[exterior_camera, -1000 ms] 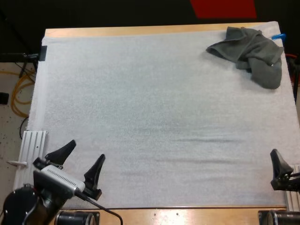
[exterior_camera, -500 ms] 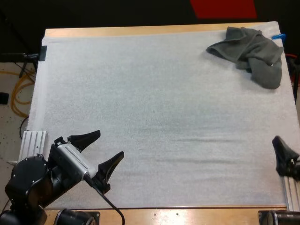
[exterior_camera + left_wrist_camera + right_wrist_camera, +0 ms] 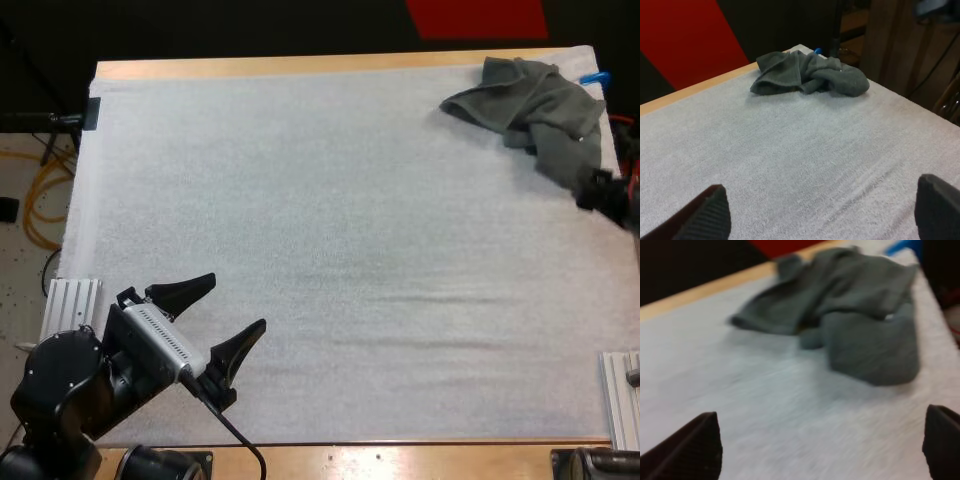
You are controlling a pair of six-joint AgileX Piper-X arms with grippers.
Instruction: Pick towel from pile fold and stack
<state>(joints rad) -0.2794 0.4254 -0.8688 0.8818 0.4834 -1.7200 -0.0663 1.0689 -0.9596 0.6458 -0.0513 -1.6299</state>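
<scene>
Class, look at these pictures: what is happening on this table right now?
Two robot arms work at a white mat. The right gripper, open, is beside a crumpled towel in the mat's far right corner, not gripping it. The left gripper sits open at the near left. Nothing is folded yet.

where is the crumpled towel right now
In the high view the crumpled towel lies at the far right corner of the white mat, with the open right gripper close by its near end.
</scene>
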